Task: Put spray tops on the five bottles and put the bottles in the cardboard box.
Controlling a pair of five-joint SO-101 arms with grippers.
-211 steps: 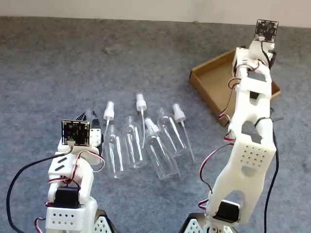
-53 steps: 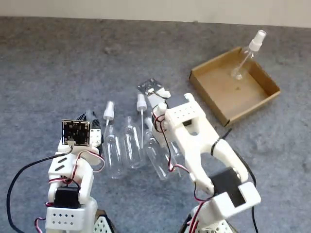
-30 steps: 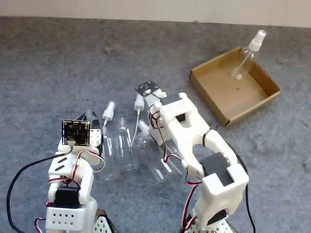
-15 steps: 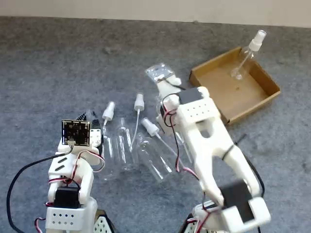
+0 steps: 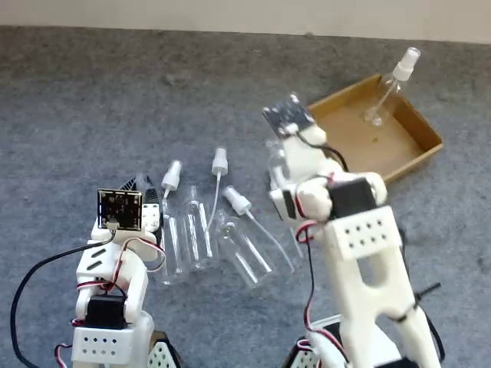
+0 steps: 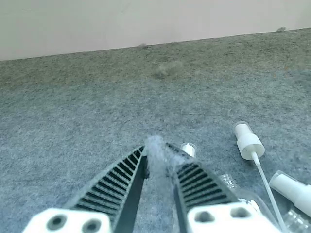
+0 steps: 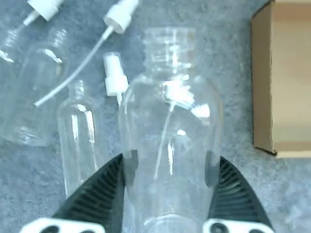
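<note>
My left arm sits at the near left of the grey felt carpet [image 5: 84, 100], which runs back to a pale wall [image 5: 230, 14] at the far edge. The left gripper [image 6: 155, 148] hangs low over bare carpet. Its ribbed jaws are drawn almost together, leaving a thin slit with nothing in it.

Just right of it lies the loose stock. I can count four spray tops with their dip tubes trailing. One [image 5: 171, 175] is beside the left arm, a second [image 5: 220, 161] is farther back, a third [image 5: 238, 201] lies nearer me, and a fourth is under my right arm. Among them are three open clear bottles lying roughly side by side with their necks toward the far side. The leftmost bottle [image 5: 169, 247] is close to the left arm, the middle bottle [image 5: 196, 231] is just beside it, and the third bottle [image 5: 245, 251] is angled off to the right.

Right of that cluster stands my right arm [image 5: 360, 230]. The right gripper [image 7: 169, 165] is clamped on an uncapped bottle [image 7: 170, 121], one jaw on each side of its body and the open neck pointing away from the wrist. From above, this bottle sits between the loose pile and the box.

At the far right the cardboard box [image 5: 387, 149] lies flat on the carpet. Inside it a capped bottle [image 5: 390, 86] leans toward the far wall, its white spray top above the rim.
</note>
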